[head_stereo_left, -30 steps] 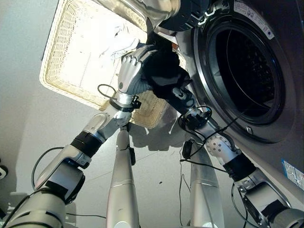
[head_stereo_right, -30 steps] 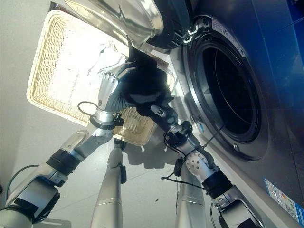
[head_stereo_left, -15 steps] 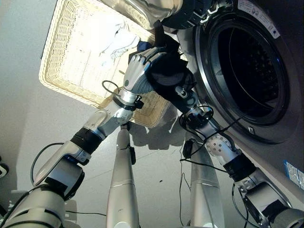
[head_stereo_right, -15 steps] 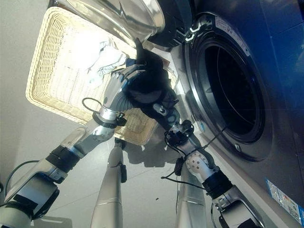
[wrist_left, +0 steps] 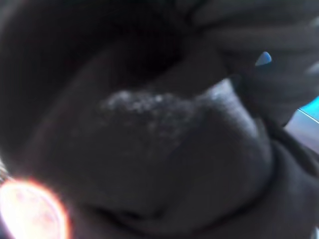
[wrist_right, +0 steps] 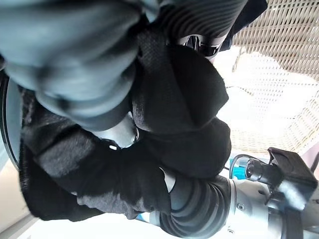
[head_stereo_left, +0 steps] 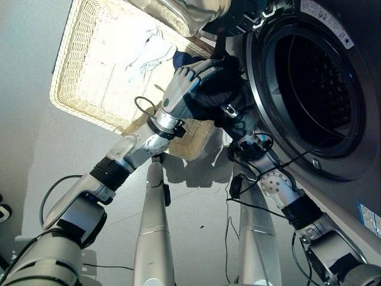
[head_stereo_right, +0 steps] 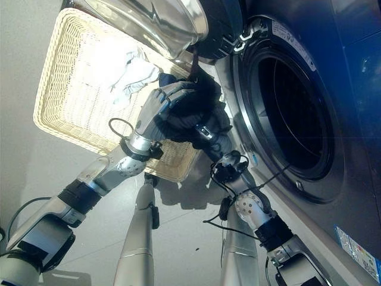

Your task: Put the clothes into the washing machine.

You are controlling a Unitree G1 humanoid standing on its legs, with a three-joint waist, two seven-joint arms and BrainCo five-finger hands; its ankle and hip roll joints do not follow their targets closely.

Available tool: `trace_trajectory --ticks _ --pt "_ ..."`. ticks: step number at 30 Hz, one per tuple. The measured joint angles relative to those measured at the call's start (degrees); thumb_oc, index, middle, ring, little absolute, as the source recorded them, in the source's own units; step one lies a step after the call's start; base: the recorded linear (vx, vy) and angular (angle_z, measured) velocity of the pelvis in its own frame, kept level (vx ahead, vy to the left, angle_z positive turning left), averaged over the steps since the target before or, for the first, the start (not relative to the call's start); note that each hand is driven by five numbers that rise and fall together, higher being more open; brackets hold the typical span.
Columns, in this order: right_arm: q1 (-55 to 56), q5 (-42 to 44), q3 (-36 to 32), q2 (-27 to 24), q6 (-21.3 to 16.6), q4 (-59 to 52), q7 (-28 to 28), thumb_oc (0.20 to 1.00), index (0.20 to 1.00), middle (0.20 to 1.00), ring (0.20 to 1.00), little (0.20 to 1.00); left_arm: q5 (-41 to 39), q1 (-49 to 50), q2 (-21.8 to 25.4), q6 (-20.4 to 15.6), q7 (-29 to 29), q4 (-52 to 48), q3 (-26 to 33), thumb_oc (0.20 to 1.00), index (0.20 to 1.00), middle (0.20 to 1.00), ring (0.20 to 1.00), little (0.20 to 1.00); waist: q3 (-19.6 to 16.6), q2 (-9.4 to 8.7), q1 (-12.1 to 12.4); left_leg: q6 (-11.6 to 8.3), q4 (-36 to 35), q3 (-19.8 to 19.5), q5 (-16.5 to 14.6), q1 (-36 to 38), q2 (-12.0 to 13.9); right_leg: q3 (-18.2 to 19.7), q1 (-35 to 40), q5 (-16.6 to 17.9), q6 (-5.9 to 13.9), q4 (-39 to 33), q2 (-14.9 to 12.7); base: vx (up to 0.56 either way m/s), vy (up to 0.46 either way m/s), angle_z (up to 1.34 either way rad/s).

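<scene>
A black garment [head_stereo_left: 219, 80] is bunched between my two hands, just over the wicker basket's near corner and beside the left rim of the washing machine's drum opening [head_stereo_left: 315, 77]. My left hand [head_stereo_left: 178, 92] has its fingers curled over the garment from the basket side. My right hand [head_stereo_left: 231, 113] is under the garment, mostly wrapped in the cloth; in the right wrist view its fingers [wrist_right: 75, 64] curl round the black cloth [wrist_right: 179, 99]. The drum looks dark inside.
The wicker basket [head_stereo_left: 77, 98] lies on the floor to the left of the machine, with white clothes [head_stereo_left: 146, 50] and a bit of blue cloth [head_stereo_left: 180, 58] in it. The machine's round door [head_stereo_left: 178, 12] stands open above the hands.
Both hands have carried the black garment a little to the right, closer to the drum's rim. The white clothes stay in the basket.
</scene>
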Motion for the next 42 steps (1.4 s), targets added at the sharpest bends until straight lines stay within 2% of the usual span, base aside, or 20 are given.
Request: trace_trajectory --ticks 12,13,14,23,33,42 --pt "0.6 0.2 0.0 0.2 -0.8 0.0 0.0 0.2 0.2 0.2 0.2 0.2 -1.1 -0.6 0.0 -0.4 -2.3 0.0 -0.3 0.2 0.2 0.2 0.2 0.2 0.0 0.0 0.0 0.1 0.0 0.2 -0.1 0.0 0.0 0.1 -0.1 0.0 -0.02 0.0 0.0 0.0 0.0 0.0" --pt "0.6 0.3 0.0 0.1 -0.8 0.0 0.0 0.2 0.2 0.2 0.2 0.2 -1.2 -0.6 0.0 -0.4 -2.6 0.0 -0.3 0.881 0.881 0.881 0.881 0.881 0.0 0.0 0.0 0.09 0.0 0.2 -0.1 0.0 0.0 0.1 -0.1 0.0 -0.06 0.0 0.0 0.0 0.0 0.0" --pt "0.7 0.4 0.0 0.1 -0.8 0.0 0.0 0.2 0.2 0.2 0.2 0.2 -1.3 -0.6 0.0 -0.4 -2.7 0.0 -0.3 1.0 1.0 1.0 1.0 1.0 0.0 0.0 0.0 0.1 0.0 0.2 -0.1 0.0 0.0 0.1 -0.1 0.1 -0.07 0.0 0.0 0.0 0.0 0.0" --pt "2.0 0.6 -0.1 0.1 -1.3 0.0 0.0 0.2 0.2 0.2 0.2 0.2 -13.7 -0.7 -0.9 0.4 -11.9 -0.2 -0.3 1.0 1.0 1.0 1.0 1.0 0.0 0.0 0.0 0.06 0.0 0.2 -0.1 0.0 0.0 0.1 -0.1 0.1 -0.07 -0.1 0.0 0.0 0.0 0.0" --pt "2.9 0.6 -0.1 -0.6 -3.4 0.0 0.1 0.2 0.2 0.2 0.2 0.2 -16.2 -1.0 -1.0 2.1 -15.4 -0.9 -0.3 1.0 1.0 1.0 1.0 1.0 0.0 0.0 0.0 0.06 0.0 0.2 -0.2 -0.1 0.0 0.1 -0.1 0.0 0.07 -0.2 0.0 0.0 0.0 0.0" --pt "4.4 0.6 -0.3 -1.7 -5.5 0.0 0.6 0.2 0.2 0.2 0.2 0.2 -16.9 -1.9 -1.0 4.8 -22.4 -1.8 -0.3 1.0 1.0 1.0 1.0 1.0 0.0 -0.02 -0.2 0.02 0.0 0.3 -0.3 -0.3 0.0 0.2 -0.1 0.0 0.18 -0.7 0.1 0.0 0.0 0.0"
